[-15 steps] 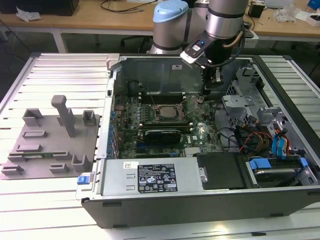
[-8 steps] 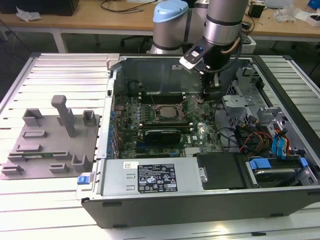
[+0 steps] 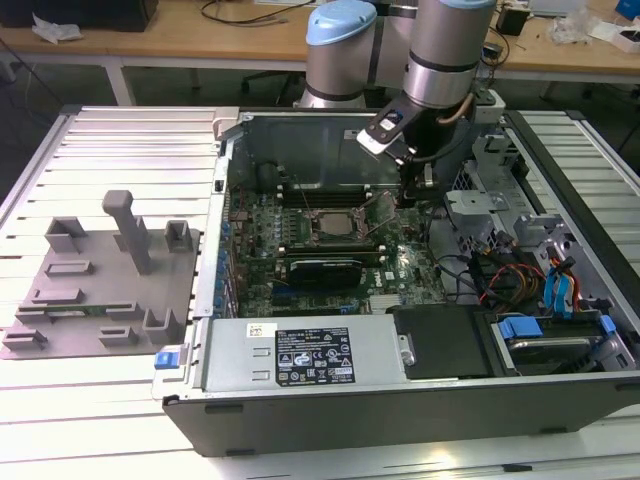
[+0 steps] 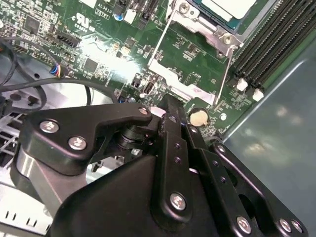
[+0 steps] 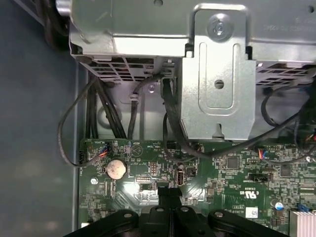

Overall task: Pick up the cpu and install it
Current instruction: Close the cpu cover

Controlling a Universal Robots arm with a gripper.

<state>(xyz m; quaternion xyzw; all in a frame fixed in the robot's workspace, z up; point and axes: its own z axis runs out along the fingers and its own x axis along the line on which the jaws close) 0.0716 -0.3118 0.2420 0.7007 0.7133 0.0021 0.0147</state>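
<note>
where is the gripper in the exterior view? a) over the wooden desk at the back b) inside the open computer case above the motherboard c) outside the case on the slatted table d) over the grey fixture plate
b: the gripper hangs inside the computer case above the motherboard, well clear of the grey fixture plate at the exterior view's left.

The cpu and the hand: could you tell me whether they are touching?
Apart. In the second wrist view the cpu lies in the socket, and the socket's opened metal load plate lies between it and the hand.
</note>
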